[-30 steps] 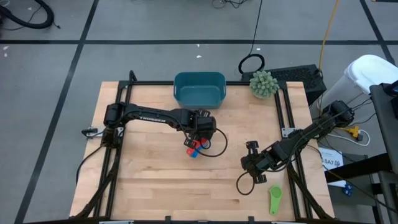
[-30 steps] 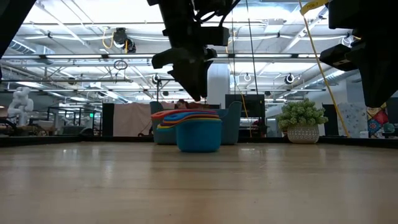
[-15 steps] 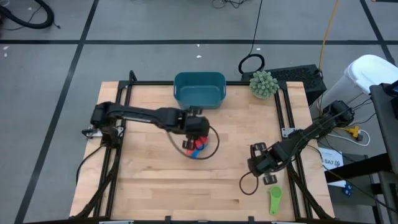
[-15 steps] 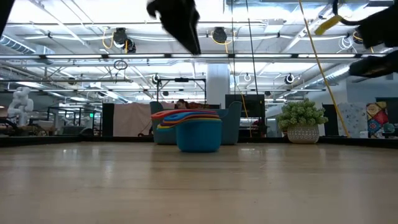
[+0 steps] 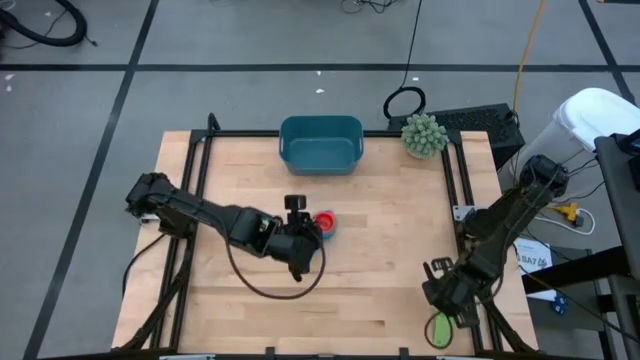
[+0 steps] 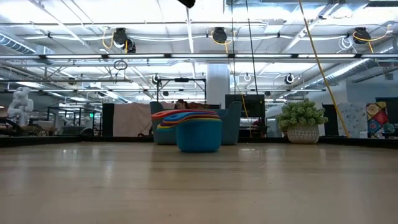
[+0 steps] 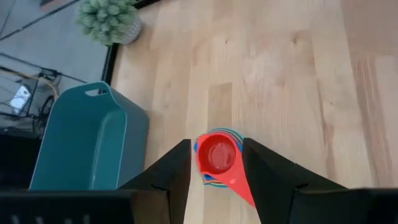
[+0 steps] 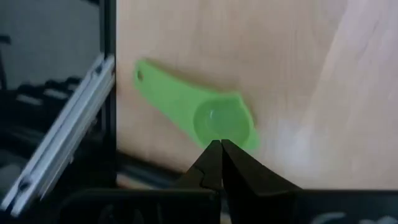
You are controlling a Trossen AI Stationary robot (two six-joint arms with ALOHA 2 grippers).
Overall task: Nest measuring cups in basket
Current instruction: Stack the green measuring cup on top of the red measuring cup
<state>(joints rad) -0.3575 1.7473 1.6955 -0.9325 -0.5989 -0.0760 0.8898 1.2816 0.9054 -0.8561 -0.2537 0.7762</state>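
Note:
A nested stack of measuring cups (image 5: 325, 222), red one on top and blue bowl lowest, stands on its base at mid-table (image 6: 198, 130) (image 7: 217, 155). My left gripper (image 5: 305, 238) (image 7: 216, 144) hangs open above and to the left of the stack, one finger showing on each side of it, touching nothing. A lone green cup (image 5: 440, 325) (image 8: 214, 112) lies flat at the table's near right edge. My right gripper (image 5: 445, 292) (image 8: 219, 146) hovers shut over its bowl. The teal basket (image 5: 320, 143) (image 7: 81, 143) (image 6: 233, 124) stands at the far edge, with nothing visible in it.
A spiky green plant ball (image 5: 424, 133) (image 6: 301, 121) (image 7: 109, 18) sits at the far right corner. Black frame rails (image 5: 465, 190) run along the table's sides. The left arm's cable (image 5: 270, 285) loops over the near middle of the wood.
My left gripper has risen from just above the stack, out of the low view, and drawn back toward the table's left and near edge. The stack has stayed in place. My right gripper has moved toward the near edge, over the green cup.

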